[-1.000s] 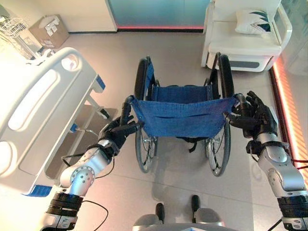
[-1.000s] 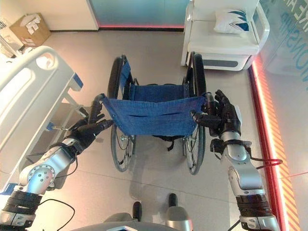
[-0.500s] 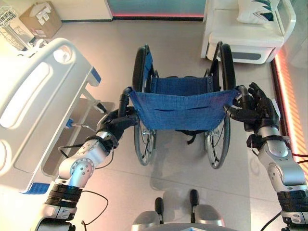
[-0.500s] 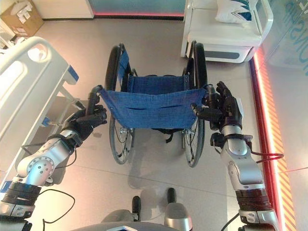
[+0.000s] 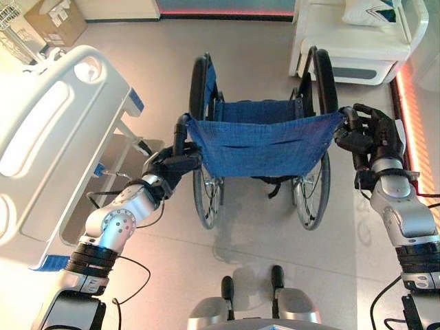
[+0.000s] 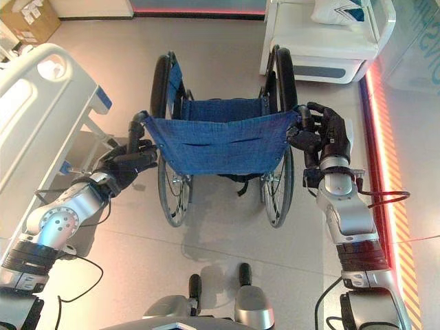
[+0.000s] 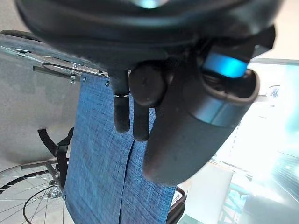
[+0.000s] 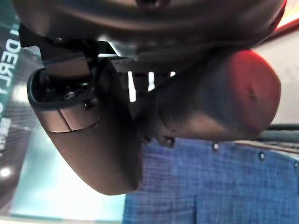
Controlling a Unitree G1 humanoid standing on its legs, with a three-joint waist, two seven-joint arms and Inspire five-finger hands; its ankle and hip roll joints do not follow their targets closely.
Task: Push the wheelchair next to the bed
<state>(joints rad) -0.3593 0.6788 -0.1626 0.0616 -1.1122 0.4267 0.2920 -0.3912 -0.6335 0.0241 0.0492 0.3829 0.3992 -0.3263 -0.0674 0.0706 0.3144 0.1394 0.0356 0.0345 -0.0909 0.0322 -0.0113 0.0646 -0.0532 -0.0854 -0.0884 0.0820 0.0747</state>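
Change since a second ago: the right robot hand has curled in tighter at its push handle, its fingers no longer fanned out; the left robot hand has closed on its own handle. The whole view has shifted too, so the camera moved; whether the chair rolled I cannot tell.
Wheelchair: the wheelchair stands on the floor straight ahead of both robot hands, its blue backrest sling stretched between them and its seat and big wheels beyond.
Long axis: from the handles away from the robot, roughly parallel to the bed's side.
Left robot hand: fingers curled round the left push handle, gripping it at the sling's corner.
Right robot hand: fingers and thumb still closing on the right push handle, at the sling's other corner.
Bed: the white bed lies out past the left robot hand, close to it, a strip of bare floor between its frame and the chair's left wheel.
Nearer arm: the left; the right is the far side of the chair from the bed.
Deciding relation: bed is to the left of the chair, so the push likely needs a leftward bias.
Beyond: a white armchair with a cushion ahead of the right robot hand; a cardboard box far past the bed.
Containers: the chair's seat carries nothing; the box's contents are too small to tell.
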